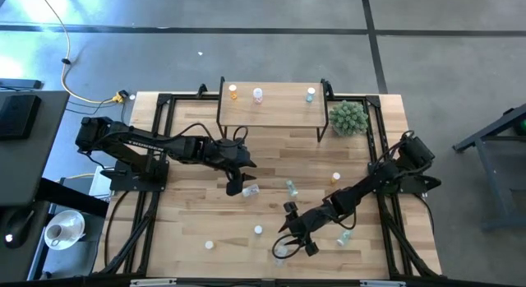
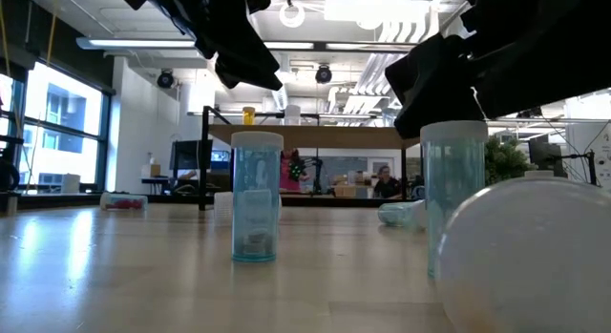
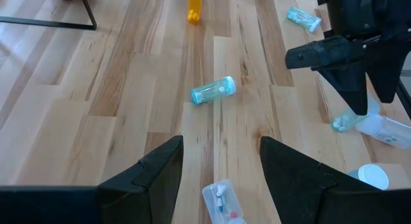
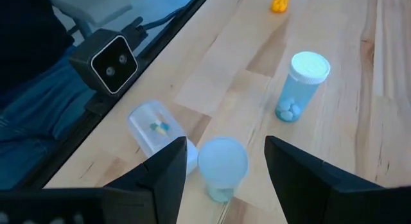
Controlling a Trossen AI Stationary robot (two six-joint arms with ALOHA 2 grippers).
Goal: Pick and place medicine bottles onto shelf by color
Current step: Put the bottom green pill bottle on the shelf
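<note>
A light wooden tabletop (image 1: 189, 213) is seen from above, with the shelf (image 1: 271, 106) standing at its far edge, three medicine bottles (image 1: 258, 94) set on it, and the rest scattered over the middle and near part of the table. The left gripper (image 1: 240, 185) is held over a lying clear bottle (image 3: 221, 199), its jaws part open and holding nothing. The right gripper (image 1: 294, 240) is poised above an upright blue bottle (image 4: 221, 165) near the front edge, jaws likewise part open and empty.

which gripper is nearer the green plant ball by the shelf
Left, by a modest margin. The right gripper is near the table's front edge, diagonally across from the plant ball; the left gripper is mid-table, nearer, in front of the shelf.
</note>
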